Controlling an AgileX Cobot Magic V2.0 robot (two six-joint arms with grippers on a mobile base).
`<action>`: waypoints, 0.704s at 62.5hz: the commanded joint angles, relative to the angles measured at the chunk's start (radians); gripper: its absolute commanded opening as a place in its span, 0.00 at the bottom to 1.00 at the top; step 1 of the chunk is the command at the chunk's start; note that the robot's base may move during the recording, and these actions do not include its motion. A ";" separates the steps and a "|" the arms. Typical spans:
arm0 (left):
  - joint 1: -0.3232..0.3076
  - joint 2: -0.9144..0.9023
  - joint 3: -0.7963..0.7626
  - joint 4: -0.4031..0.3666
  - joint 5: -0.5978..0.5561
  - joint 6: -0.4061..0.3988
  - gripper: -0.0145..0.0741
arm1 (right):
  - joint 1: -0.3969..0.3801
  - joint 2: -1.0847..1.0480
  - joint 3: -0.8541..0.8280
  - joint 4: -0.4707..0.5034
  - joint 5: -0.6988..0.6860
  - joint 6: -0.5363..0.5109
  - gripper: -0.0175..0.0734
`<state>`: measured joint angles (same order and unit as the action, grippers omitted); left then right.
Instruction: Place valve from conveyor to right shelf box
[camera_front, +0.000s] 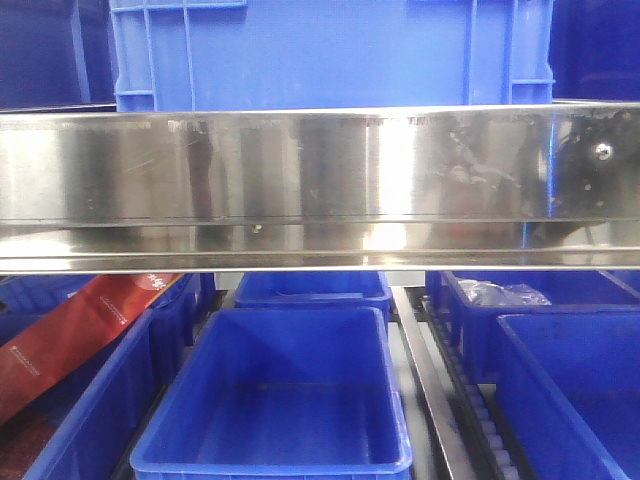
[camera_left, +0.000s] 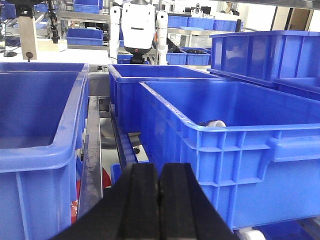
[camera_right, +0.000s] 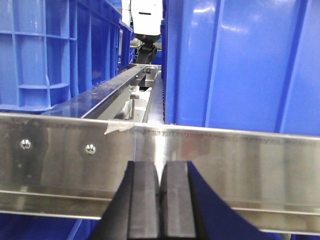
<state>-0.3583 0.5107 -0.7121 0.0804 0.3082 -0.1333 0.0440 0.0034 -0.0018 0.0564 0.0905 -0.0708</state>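
Status: transfer not shown underway; both grippers closed w/ nothing held.

Left gripper (camera_left: 159, 200) has pads pressed together, empty, near a large blue bin (camera_left: 240, 150) on its right. Right gripper (camera_right: 160, 205) likewise shut tight on nothing, facing the steel shelf rail (camera_right: 200, 150). Conveyor visible, but no valve identifiable in any view; a small pale object (camera_left: 215, 123) sits inside that bin, too hidden to ID. Front view: empty blue box (camera_front: 280, 400) below rail. Judged: pick and place both remain, unless that object is the valve.
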 joint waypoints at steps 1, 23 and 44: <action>0.003 -0.005 0.001 0.003 -0.018 -0.009 0.04 | -0.004 -0.003 0.002 0.000 -0.027 0.000 0.01; 0.003 -0.005 0.001 0.003 -0.018 -0.009 0.04 | -0.004 -0.003 0.002 0.000 -0.029 0.000 0.01; 0.007 -0.012 0.001 0.042 -0.013 -0.007 0.04 | -0.004 -0.003 0.002 0.000 -0.029 0.000 0.01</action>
<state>-0.3583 0.5101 -0.7121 0.0861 0.3082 -0.1333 0.0440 0.0034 -0.0018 0.0564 0.0886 -0.0708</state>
